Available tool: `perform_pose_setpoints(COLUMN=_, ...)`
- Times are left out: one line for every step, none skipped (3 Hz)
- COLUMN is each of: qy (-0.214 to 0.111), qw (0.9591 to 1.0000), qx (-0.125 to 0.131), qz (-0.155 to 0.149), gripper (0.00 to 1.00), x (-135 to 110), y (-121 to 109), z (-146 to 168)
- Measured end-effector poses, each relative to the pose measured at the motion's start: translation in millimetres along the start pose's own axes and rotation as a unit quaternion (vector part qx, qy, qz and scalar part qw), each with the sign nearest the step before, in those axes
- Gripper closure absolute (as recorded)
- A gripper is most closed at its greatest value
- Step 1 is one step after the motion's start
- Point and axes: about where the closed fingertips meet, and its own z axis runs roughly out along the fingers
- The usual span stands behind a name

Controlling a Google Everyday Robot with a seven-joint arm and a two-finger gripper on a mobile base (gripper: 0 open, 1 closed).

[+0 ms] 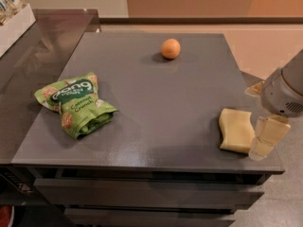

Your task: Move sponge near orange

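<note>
The pale yellow sponge (236, 129) lies flat on the grey table (156, 108), near its front right corner. The small round orange (170, 48) sits far from it, at the back middle of the table. My gripper (266, 137) hangs from the grey wrist (284, 92) at the right edge of the view. It is low, just to the right of the sponge, over the table's right edge. It is beside the sponge, not around it.
A green snack bag (75, 103) lies on the left part of the table. A darker counter (42, 41) adjoins the table on the left, with a white box (14, 18) at its far end. Drawer fronts (142, 193) show below the table's front edge.
</note>
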Motion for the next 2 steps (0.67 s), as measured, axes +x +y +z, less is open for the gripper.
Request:
perform_pose_setpoints(qy=-0.002, qw=0.9998, qx=-0.017, qz=-0.005, gripper=0.0, x=-1.1, y=10.0, z=10.8)
perform_pose_setpoints(qy=-0.004, qw=0.9995, qx=-0.032, qz=-0.008, gripper=0.16, x=-4.0, y=18.4, z=18.6)
